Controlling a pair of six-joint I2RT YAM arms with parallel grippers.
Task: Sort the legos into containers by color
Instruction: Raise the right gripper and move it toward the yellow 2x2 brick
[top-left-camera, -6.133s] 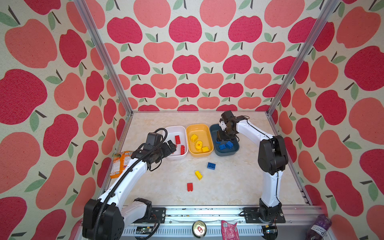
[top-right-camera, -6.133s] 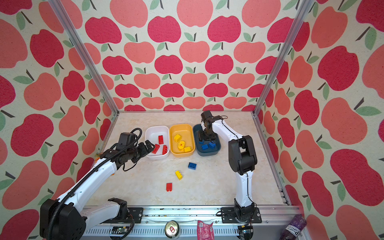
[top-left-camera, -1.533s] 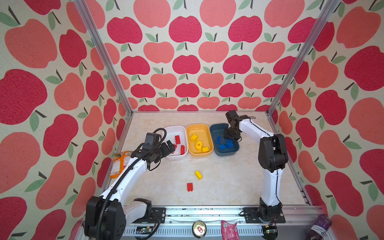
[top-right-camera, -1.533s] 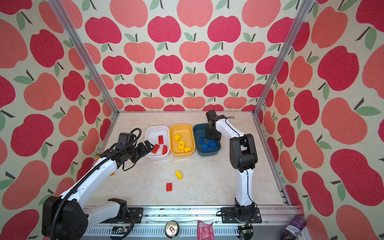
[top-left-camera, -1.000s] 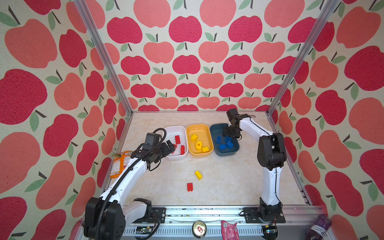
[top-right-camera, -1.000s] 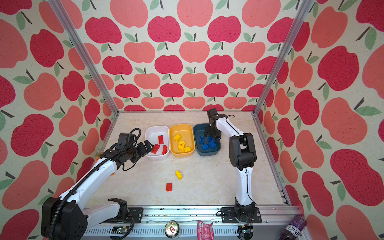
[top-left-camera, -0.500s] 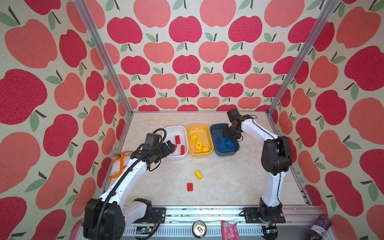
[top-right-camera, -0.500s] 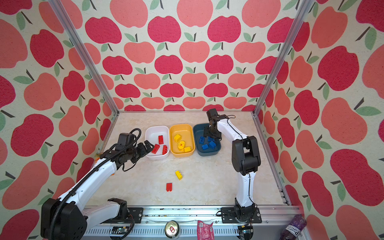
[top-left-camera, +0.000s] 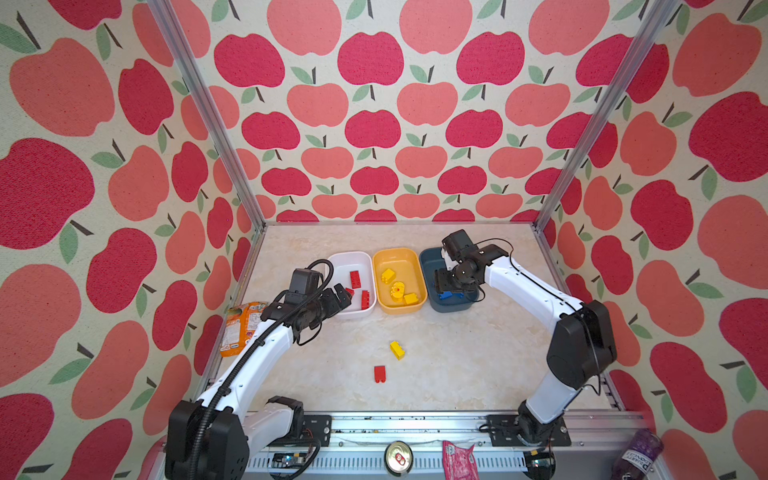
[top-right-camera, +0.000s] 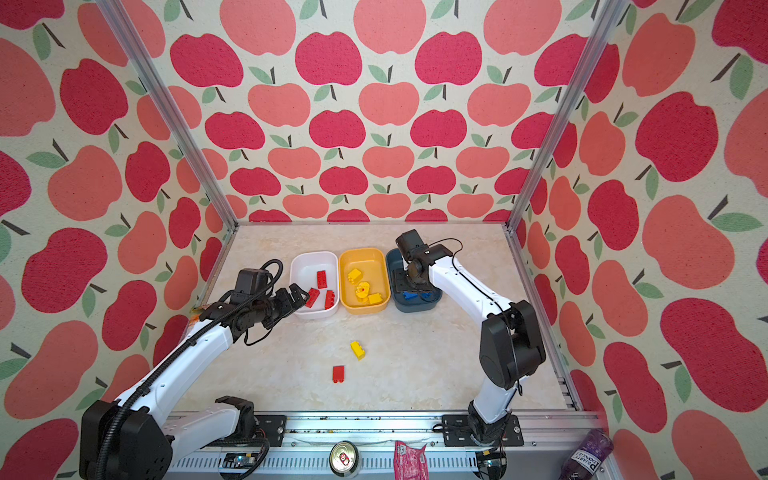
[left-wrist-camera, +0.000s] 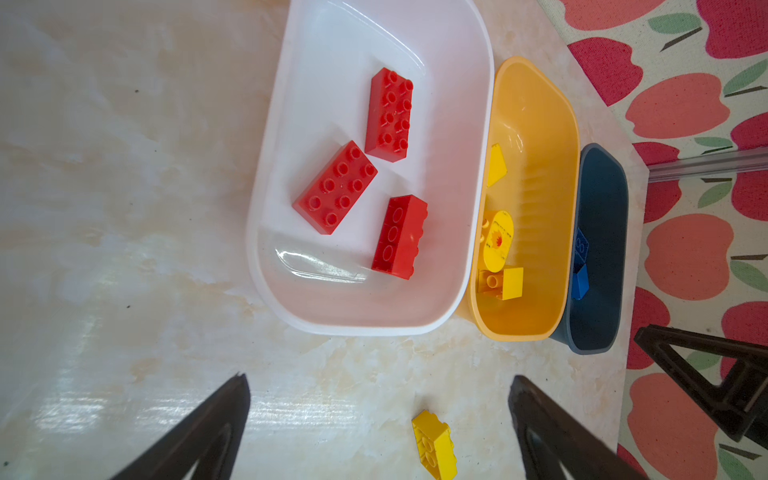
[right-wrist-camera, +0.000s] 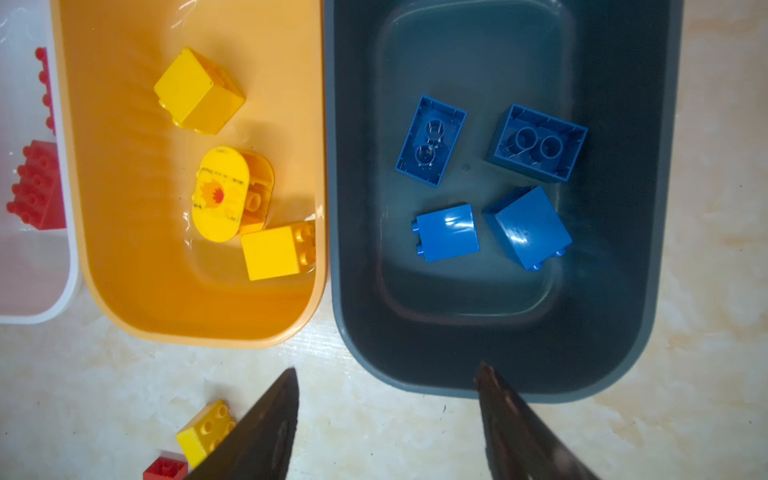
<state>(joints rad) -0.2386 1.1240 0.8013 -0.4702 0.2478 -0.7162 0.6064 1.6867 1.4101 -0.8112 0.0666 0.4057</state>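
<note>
- Hovering over the slate-blue tub (right-wrist-camera: 353, 208), the right claw (right-wrist-camera: 386, 370) stands released, jaws apart with nothing between them. The loose blue brick that lay on the counter (top-left-camera: 457, 353) a few seconds earlier is gone from it.
- Four blue bricks (right-wrist-camera: 446, 232) now lie in that tub, two hollow side up and two on their sides. Blue appears fully sorted.
- The left claw (left-wrist-camera: 379, 377), likewise released and empty, has kept its place at the near-left edge of the white tub (left-wrist-camera: 257, 232), which holds three red bricks (left-wrist-camera: 334, 187).
- Remaining work, by judgement: one yellow brick (top-left-camera: 397, 350) and one red brick (top-left-camera: 379, 373) lie near each other on the open counter, well apart from all three tubs.
- The yellow-orange tub (right-wrist-camera: 124, 291) holds three yellow pieces (right-wrist-camera: 270, 253), namely two blocks and one rounded piece with a printed face.
- Materials and shapes:
  - The bricks are glossy hard plastic, studded above, hollow beneath and crisp-edged.
  - The tubs are smooth, thin-walled and rounded-rectangular, set close side by side in a row.
  - The counter has a polished cream marble pattern that catches the light.
</note>
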